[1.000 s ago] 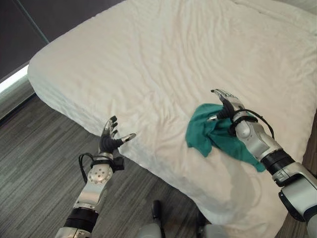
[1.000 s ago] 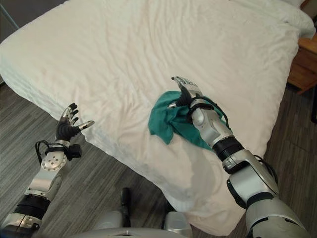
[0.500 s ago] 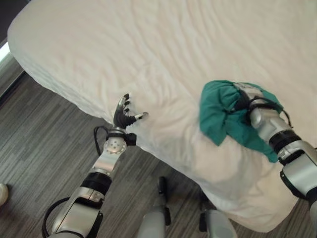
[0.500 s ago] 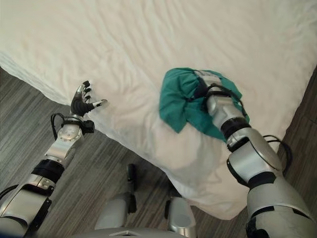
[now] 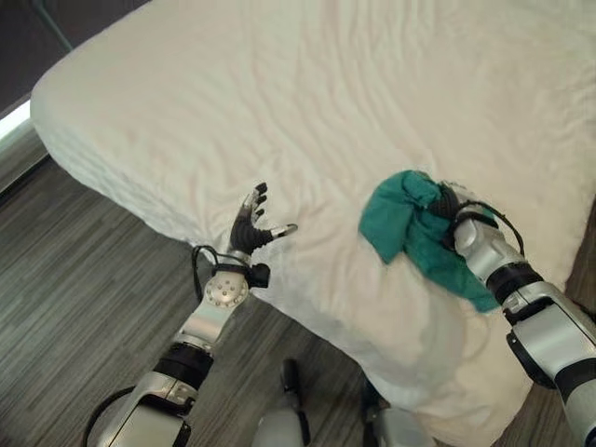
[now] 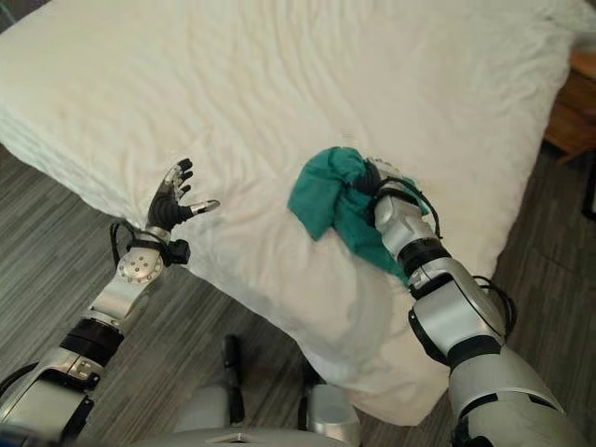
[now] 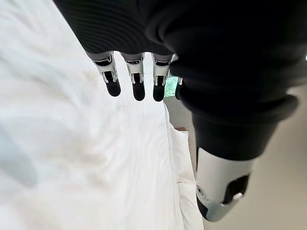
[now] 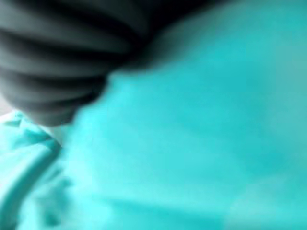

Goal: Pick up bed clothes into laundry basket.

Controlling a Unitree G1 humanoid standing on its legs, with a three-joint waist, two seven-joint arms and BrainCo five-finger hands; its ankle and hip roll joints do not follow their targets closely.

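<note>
Right hand (image 5: 449, 207) | buried in teal garment (image 5: 402, 222) on white bed (image 5: 279, 112), grip unreadable | left hand (image 5: 250, 233) splayed, empty, my spare at near bed edge.

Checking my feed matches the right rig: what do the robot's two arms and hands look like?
Both arms are silver-grey metal segments joined by black bands. The left hand has silver fingers with dark tips, a dark ribbed cover over its back and wrist, a round silver disc with small holes below, and a black cable looped at the wrist. The right hand has the same dark cover, with a black cable looped round its wrist.
</note>
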